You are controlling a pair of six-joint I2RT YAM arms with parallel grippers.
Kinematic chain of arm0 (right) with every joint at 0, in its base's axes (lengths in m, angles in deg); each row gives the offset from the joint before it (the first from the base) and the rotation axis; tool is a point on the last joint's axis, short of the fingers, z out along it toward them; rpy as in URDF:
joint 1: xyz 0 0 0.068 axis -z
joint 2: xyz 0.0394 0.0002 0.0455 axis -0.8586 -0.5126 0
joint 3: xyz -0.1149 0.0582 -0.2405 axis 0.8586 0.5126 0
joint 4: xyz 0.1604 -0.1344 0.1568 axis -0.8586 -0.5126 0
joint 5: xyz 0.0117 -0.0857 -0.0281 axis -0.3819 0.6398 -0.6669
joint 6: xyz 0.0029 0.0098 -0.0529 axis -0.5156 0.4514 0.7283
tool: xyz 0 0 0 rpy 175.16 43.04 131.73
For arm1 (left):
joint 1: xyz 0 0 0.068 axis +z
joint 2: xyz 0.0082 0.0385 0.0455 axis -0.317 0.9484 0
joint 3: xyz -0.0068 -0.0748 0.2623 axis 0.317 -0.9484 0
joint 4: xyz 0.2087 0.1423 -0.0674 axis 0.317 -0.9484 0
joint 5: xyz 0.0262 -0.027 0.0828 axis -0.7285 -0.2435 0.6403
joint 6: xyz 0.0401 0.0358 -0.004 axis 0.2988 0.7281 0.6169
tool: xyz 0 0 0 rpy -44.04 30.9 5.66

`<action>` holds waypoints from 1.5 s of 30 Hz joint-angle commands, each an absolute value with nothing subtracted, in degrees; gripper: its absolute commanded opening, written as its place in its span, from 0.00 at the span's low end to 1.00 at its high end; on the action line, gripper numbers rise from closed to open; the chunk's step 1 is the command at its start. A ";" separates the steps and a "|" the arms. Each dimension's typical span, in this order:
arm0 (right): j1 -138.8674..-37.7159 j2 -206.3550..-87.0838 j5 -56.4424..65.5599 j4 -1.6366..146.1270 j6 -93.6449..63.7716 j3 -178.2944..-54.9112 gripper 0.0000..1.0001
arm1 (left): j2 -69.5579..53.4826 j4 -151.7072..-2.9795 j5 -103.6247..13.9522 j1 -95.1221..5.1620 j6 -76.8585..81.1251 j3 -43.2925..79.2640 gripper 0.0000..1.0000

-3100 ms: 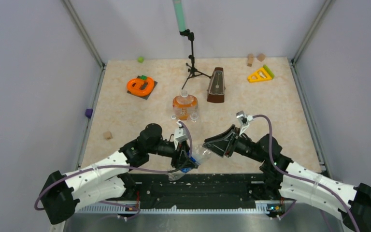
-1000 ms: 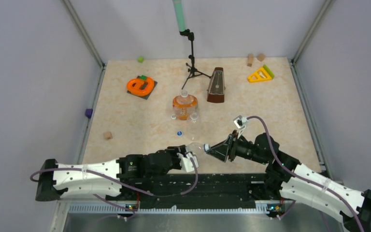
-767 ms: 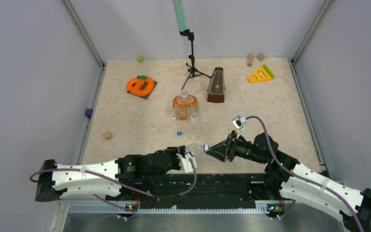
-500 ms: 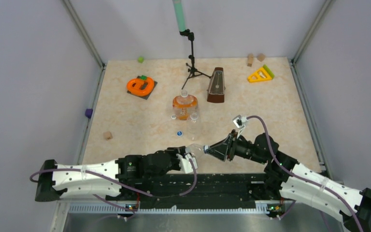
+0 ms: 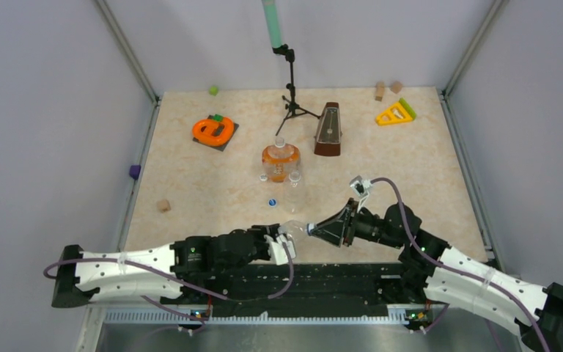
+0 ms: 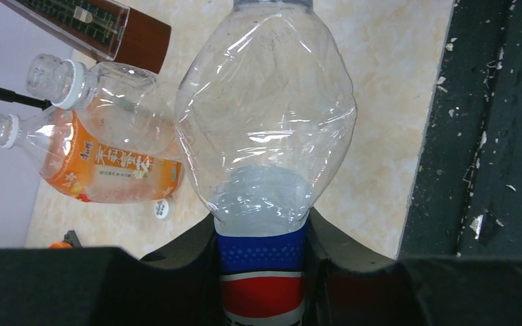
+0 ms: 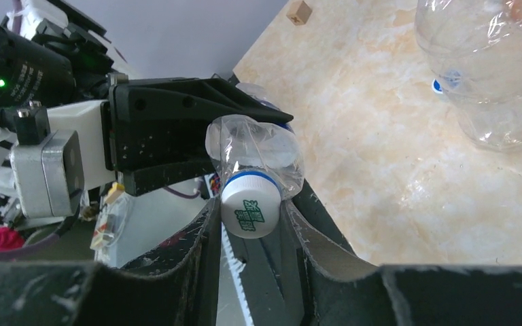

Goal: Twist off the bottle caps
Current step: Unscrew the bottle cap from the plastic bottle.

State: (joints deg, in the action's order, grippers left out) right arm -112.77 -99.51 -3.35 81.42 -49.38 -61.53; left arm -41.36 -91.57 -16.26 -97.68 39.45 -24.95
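My left gripper [image 6: 262,238] is shut on the blue-labelled clear bottle [image 6: 265,122], held low over the table's near edge [image 5: 297,229]. The bottle's white cap [image 7: 250,207] points at my right gripper [image 7: 250,219], whose two fingers press on its sides [image 5: 311,228]. The squat orange bottle [image 5: 280,160] and the plain clear bottle [image 5: 293,192] stand mid-table. Their threaded necks are bare in the left wrist view. A blue cap [image 5: 272,202] lies on the table by the clear bottle. A white cap [image 6: 164,209] lies next to the orange bottle [image 6: 102,163].
A brown metronome [image 5: 328,130] and a black tripod stand [image 5: 292,103] are behind the bottles. An orange ring toy [image 5: 213,130], a yellow triangle [image 5: 394,113] and wooden blocks [image 5: 163,206] lie around. The black base rail [image 5: 300,279] runs under both grippers.
My right gripper's fingers have come together onto the white cap over the last second. Both grippers and the bottle have drifted slightly left.
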 commanded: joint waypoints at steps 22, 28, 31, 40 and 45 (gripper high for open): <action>-113.19 -110.54 -15.73 88.28 -20.52 -62.67 0.00 | -51.79 -89.07 -49.55 -88.19 30.05 -24.70 0.00; -113.14 -108.03 -4.86 87.51 -31.43 -62.74 0.37 | -49.78 -88.85 -38.46 -86.51 30.16 -25.48 0.00; -113.13 -105.14 0.90 91.03 -41.97 -59.34 0.51 | -46.97 -89.80 -34.09 -86.59 32.93 -25.83 0.00; -113.13 -99.48 5.60 80.09 -50.20 -62.03 0.63 | -37.46 -93.14 -23.28 -89.56 35.64 -22.22 0.00; -111.52 -104.79 3.70 77.11 -53.50 -65.57 0.63 | -40.14 -85.74 -21.76 -89.91 37.20 -25.64 0.00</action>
